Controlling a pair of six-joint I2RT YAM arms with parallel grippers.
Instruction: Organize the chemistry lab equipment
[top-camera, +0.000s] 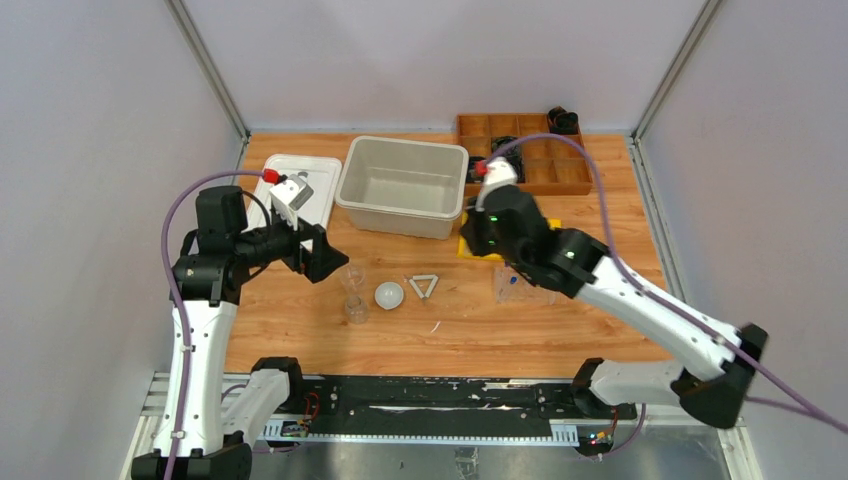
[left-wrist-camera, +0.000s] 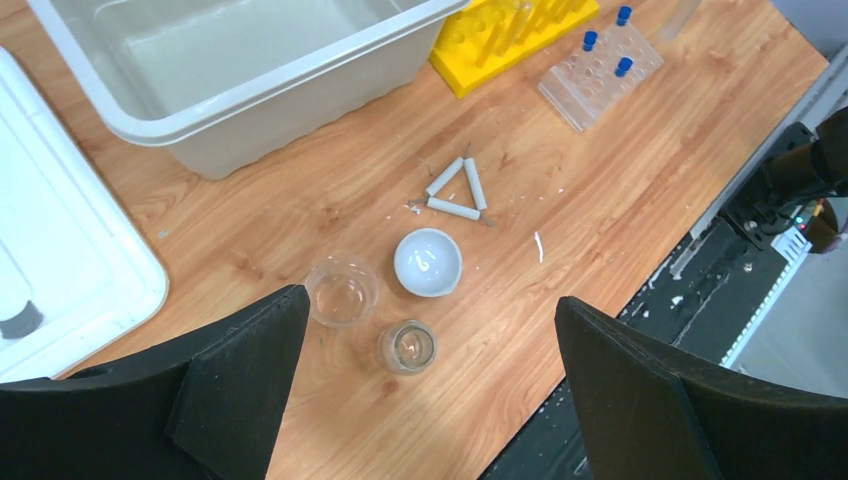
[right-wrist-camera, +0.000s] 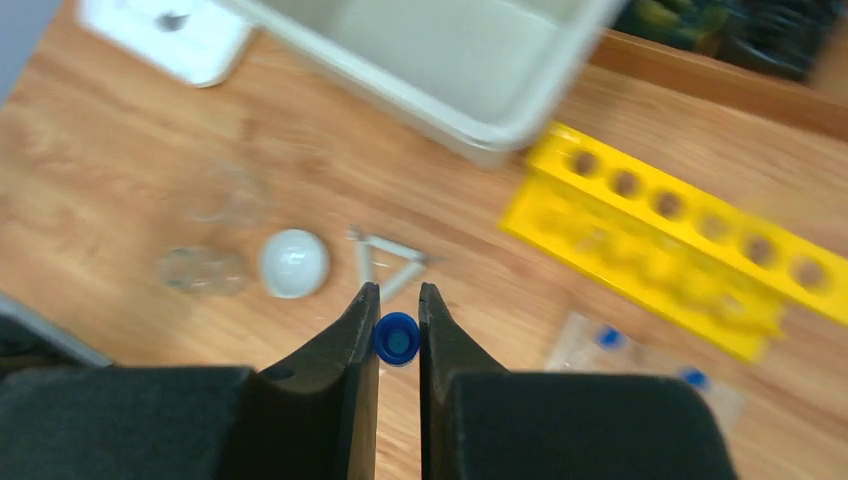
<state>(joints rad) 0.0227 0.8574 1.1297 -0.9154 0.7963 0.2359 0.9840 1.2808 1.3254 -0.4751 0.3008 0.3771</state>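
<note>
The task looks barely begun. The right gripper (right-wrist-camera: 398, 292) has its fingers pinched almost together on a blue-capped tube (right-wrist-camera: 396, 338). The cap sits squarely between the two fingers, and the tube body below it is hidden. The right wrist view is blurred, so I cannot tell how far above the table (left-wrist-camera: 300, 210) the tube hangs.

To the right of those fingers a few more capped tubes (left-wrist-camera: 622, 67) stand in a clear rack (left-wrist-camera: 585, 85). The yellow rack (left-wrist-camera: 500, 45) is beyond the fingers and to their right. I cannot tell whether its holes are filled.

The left gripper (left-wrist-camera: 430, 302) is spread as wide as it goes and holds nothing. Between its fingers and a little ahead lies the white dish (left-wrist-camera: 428, 262). One beaker (left-wrist-camera: 342, 290) stands just beside the left-hand finger, and a second beaker (left-wrist-camera: 408, 346) is nearer the wrist, close to the first. Ahead of the dish lies the white triangle frame (left-wrist-camera: 455, 190), flat on the wood, and a small white sliver (left-wrist-camera: 538, 246) lies toward the right-hand finger.

Further ahead is the grey bin (left-wrist-camera: 300, 110), and what shows of its inside looks bare. A white tray (left-wrist-camera: 80, 250) lies off to the left of the left-hand finger.

My judgement is that the beakers, dish, triangle and remaining tubes all remain to be put away. Only the one tube is in hand.
</note>
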